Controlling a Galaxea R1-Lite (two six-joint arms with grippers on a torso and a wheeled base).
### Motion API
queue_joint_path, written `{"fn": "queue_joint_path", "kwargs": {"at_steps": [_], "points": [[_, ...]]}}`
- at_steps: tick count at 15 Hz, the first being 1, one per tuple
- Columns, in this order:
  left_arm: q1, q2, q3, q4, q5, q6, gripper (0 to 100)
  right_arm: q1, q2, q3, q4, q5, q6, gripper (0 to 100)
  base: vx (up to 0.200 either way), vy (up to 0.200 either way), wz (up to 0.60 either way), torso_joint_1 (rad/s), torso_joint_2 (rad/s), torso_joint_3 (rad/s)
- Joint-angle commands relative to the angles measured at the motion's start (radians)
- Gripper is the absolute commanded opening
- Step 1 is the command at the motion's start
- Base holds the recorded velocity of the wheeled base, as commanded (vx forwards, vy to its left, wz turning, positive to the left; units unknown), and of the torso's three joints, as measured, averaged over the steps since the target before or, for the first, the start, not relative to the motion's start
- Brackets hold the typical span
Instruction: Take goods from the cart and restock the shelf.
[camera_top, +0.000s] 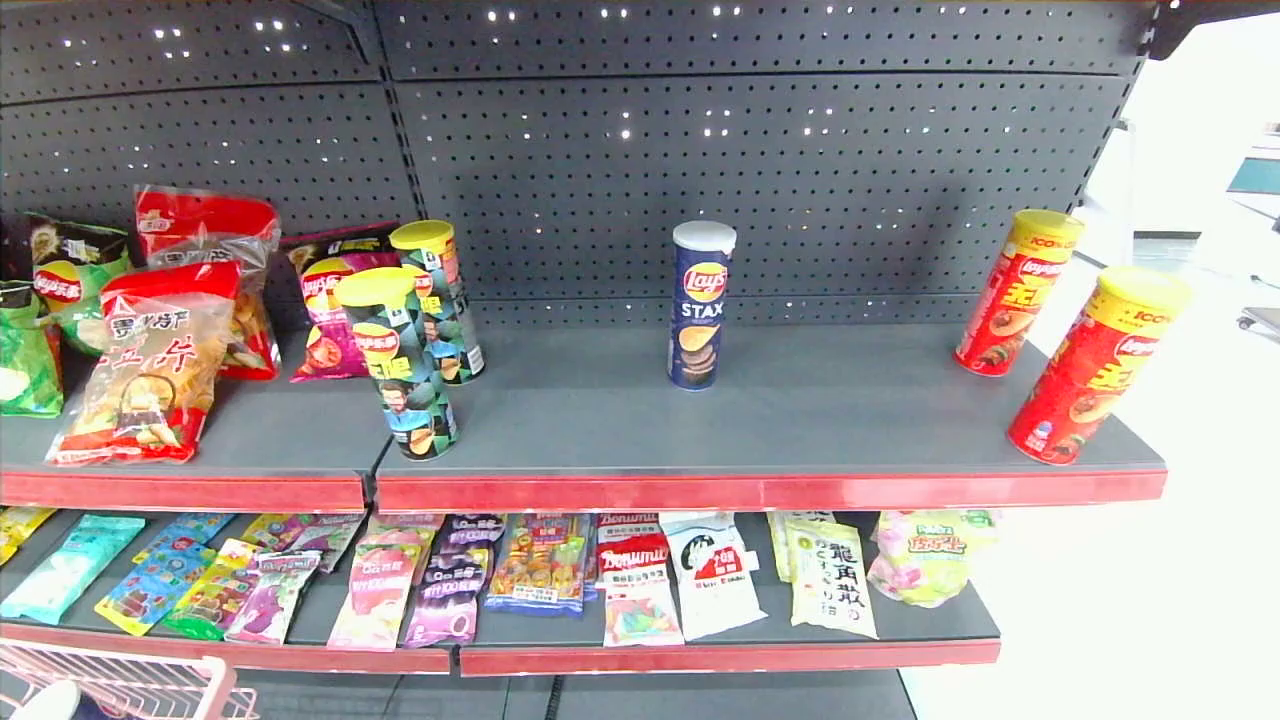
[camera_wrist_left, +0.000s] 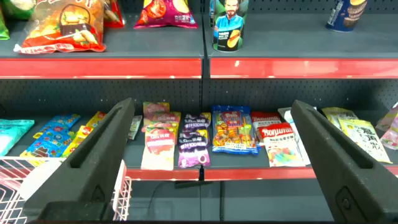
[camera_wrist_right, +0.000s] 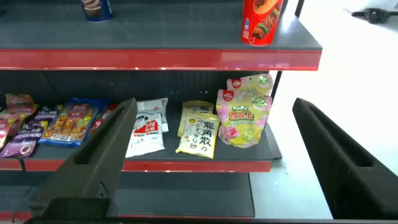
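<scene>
The upper shelf carries a blue chip can at its middle, two red chip cans at the right end and two yellow-lidded cans left of centre, beside several snack bags. The pink wire cart shows at the bottom left corner. My left gripper is open and holds nothing, low in front of the lower shelf's candy packs, with the cart beside it. My right gripper is open too, facing the lower shelf's right end.
The lower shelf holds a row of flat candy and snack packets. A pegboard back wall stands behind the upper shelf. Bare shelf surface lies between the blue can and the red cans. Open white floor lies past the shelf's right end.
</scene>
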Motion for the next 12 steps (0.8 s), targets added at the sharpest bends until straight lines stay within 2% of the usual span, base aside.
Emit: {"fn": "queue_joint_path", "kwargs": {"at_steps": [1, 4, 12], "points": [[0.0, 0.001, 0.0, 0.0, 0.0, 0.0, 100, 0.001, 0.001, 0.0, 0.0, 0.001, -0.001, 100, 0.0, 0.0, 0.0, 0.0, 0.0, 0.0], [0.0, 0.001, 0.0, 0.0, 0.0, 0.0, 100, 0.001, 0.001, 0.0, 0.0, 0.001, -0.003, 100, 0.0, 0.0, 0.0, 0.0, 0.0, 0.0], [0.0, 0.001, 0.0, 0.0, 0.0, -0.002, 100, 0.001, 0.001, -0.002, 0.0, 0.001, -0.003, 100, 0.0, 0.0, 0.6, 0.004, 0.0, 0.004]]}}
